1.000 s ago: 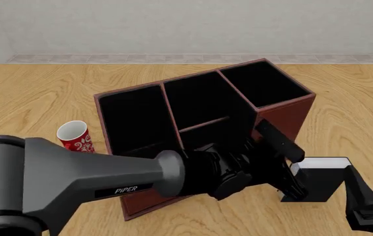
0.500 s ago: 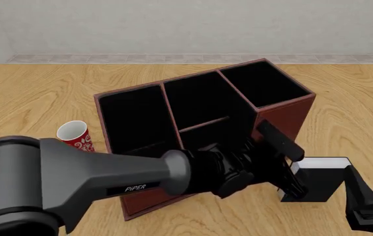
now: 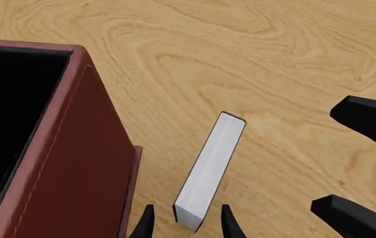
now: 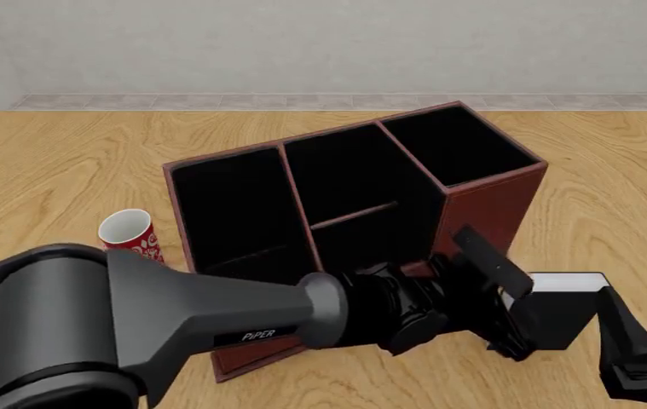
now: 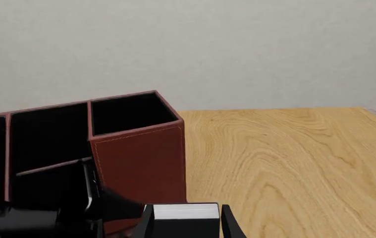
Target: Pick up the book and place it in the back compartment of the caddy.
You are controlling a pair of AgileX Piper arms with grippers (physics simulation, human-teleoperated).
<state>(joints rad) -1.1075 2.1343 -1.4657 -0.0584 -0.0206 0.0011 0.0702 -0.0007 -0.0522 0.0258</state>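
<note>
Black book [image 4: 562, 308] upright beside the reddish-brown caddy [image 4: 493, 200] — back compartment [image 4: 352, 175] empty.

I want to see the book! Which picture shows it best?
The left wrist view: the book stands unblocked, white pages showing. In the front view, arms partly hide it; the right wrist view shows only its top.

The book [image 4: 562, 313] stands right of the caddy [image 4: 493, 200]; mug [image 4: 129, 235] left.
</note>
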